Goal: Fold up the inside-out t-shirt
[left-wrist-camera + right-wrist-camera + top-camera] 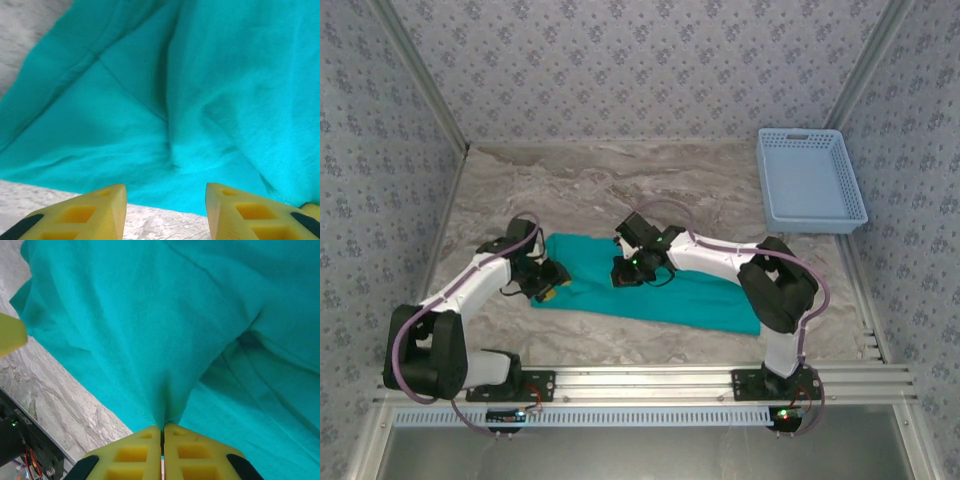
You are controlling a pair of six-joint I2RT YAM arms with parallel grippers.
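Both wrist views settle it: right tool [162, 432] pinches t-shirt [150, 315], left tool [165, 200] gapes.

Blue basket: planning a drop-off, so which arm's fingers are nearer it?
Right. The right fingers pinch the t-shirt mid-table, down-left of the basket; the left fingers sit farther left, at its left edge.

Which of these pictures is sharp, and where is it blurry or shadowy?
Top external: even, soft light, no glare on the table. Left wrist: t-shirt slightly blurred, yellow fingers soft near the lens. Right wrist: weave crisp, dark shadow in a fold.
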